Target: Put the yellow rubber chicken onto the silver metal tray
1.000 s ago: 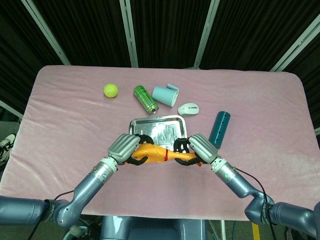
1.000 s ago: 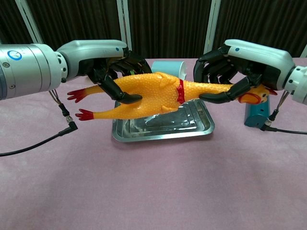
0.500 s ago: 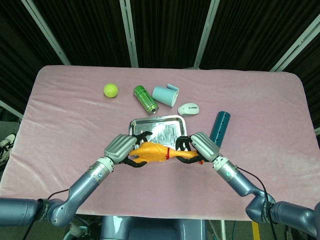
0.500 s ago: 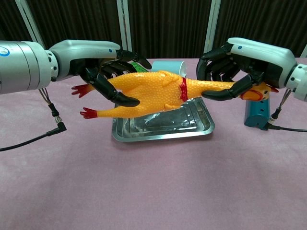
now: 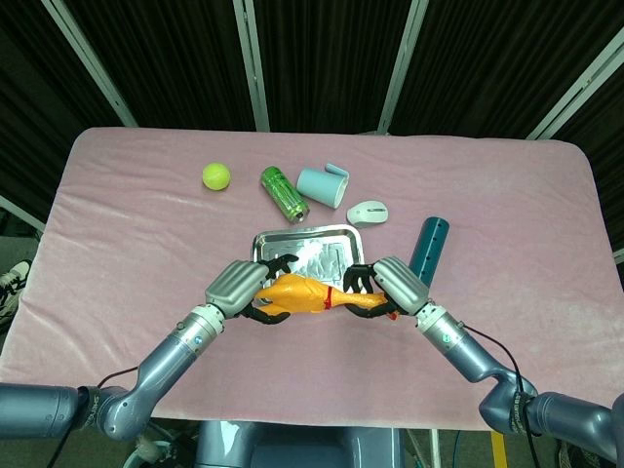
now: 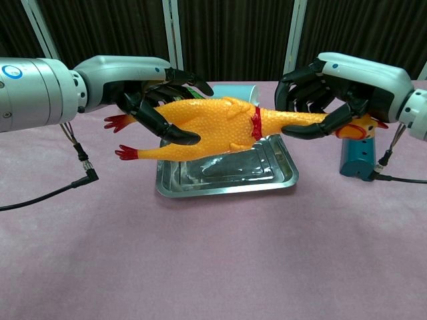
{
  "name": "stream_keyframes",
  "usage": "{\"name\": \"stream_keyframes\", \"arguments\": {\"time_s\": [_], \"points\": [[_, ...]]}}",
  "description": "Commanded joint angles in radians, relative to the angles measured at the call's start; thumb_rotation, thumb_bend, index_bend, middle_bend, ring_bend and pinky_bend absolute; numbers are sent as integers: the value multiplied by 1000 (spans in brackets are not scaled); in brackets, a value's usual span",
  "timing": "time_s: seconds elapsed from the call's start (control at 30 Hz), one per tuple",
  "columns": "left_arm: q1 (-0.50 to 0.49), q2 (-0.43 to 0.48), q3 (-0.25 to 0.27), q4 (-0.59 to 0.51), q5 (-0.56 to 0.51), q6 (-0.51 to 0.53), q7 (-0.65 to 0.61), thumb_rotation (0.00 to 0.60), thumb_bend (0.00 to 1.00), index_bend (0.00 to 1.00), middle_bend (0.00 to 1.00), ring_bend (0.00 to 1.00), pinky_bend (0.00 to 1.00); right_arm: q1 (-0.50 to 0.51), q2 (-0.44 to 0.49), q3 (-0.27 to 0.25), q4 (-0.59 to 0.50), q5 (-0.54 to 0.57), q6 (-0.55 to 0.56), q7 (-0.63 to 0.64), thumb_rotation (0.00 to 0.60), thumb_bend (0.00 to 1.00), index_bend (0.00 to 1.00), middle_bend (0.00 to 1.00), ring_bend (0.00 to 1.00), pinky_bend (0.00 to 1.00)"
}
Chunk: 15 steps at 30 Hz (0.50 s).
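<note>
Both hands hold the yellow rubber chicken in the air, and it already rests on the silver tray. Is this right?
Not quite. The left hand and right hand do hold the yellow rubber chicken, but the chest view shows it raised above the silver tray, not resting on it.

Pink-clothed table point(image 5: 127, 244) carrying silver tray point(image 5: 336, 237), tennis ball point(image 5: 216, 176), green can point(image 5: 284, 192), pale blue cup point(image 5: 322, 186), white mouse point(image 5: 369, 212), teal cylinder point(image 5: 428, 250).

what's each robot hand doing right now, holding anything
Left robot hand: closed, holding the yellow rubber chicken by its body.
Right robot hand: closed, holding the same chicken by its neck.
</note>
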Motion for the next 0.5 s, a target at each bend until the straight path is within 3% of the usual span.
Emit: {"name": "stream_keyframes", "arguments": {"time_s": [0.03, 0.2, 0.37, 0.5], "points": [[-4, -12, -5, 5, -2, 3, -3, 574, 261, 168, 274, 298, 380, 0, 0, 0, 0, 1, 0, -1, 600, 1000, 969, 696, 702, 889], [-9, -37, -8, 17, -1, 16, 5, 585, 431, 282, 387, 402, 437, -1, 1, -1, -2, -1, 1, -2, 600, 1000, 972, 696, 702, 889], [-1, -65, -10, 31, 23, 49, 4, 600, 627, 497, 612, 602, 624, -3, 1, -2, -1, 3, 1, -2, 600, 1000, 974, 696, 703, 889], [4, -76, -6, 40, 34, 61, 12, 600, 710, 582, 698, 659, 663, -4, 2, -2, -3, 1, 3, 0, 600, 1000, 975, 697, 703, 889]]}}
